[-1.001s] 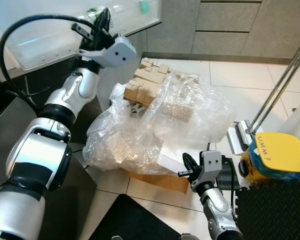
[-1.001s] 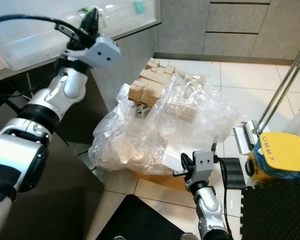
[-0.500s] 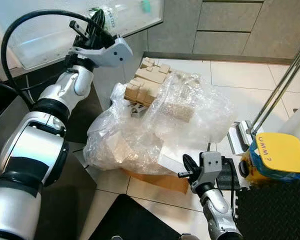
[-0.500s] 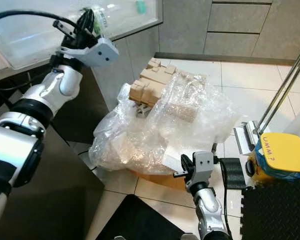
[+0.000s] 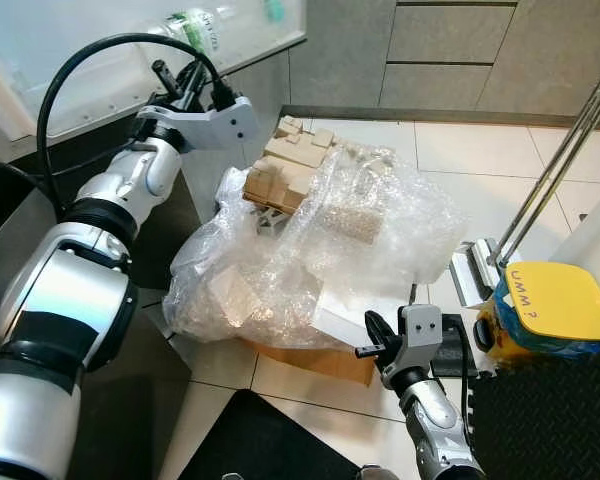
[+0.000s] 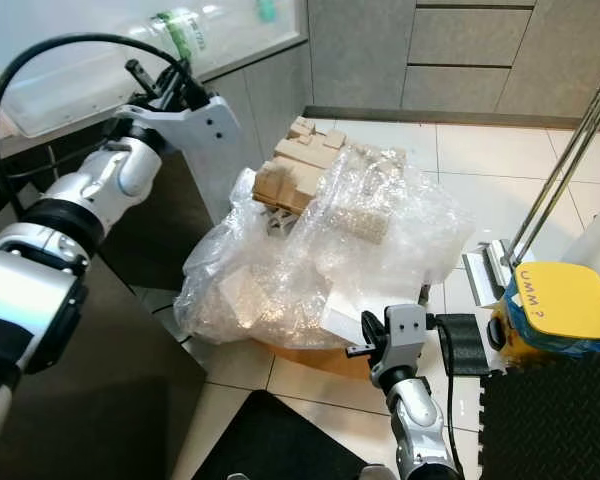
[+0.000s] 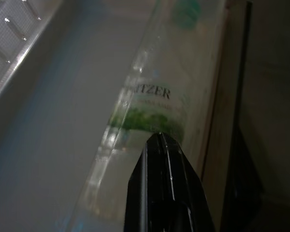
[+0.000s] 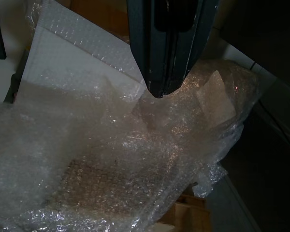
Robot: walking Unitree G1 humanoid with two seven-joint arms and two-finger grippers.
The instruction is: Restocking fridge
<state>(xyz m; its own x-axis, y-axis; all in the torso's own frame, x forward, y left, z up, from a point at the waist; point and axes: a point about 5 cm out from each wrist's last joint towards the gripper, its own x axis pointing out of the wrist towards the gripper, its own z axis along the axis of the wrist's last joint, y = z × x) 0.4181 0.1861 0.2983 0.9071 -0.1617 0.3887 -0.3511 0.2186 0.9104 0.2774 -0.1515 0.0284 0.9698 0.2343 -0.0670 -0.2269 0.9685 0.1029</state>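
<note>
A clear plastic bottle with a green label and teal cap lies on its side in the white fridge door shelf at the upper left. The left wrist view looks along that bottle. My left gripper is raised just below the shelf's edge, a little short of the bottle. Its fingers are pressed together, shut and holding nothing. My right gripper hangs low at the front, shut, and its fingers point at the bubble wrap.
A big heap of bubble wrap covers a cardboard box on the tiled floor, with cardboard blocks at its far side. At the right stand a yellow-lidded bucket and a slanted metal pole. A black mat lies in front.
My left gripper has drawn back and down from the bottle, which now lies alone in the door shelf. The right arm has stayed put.
</note>
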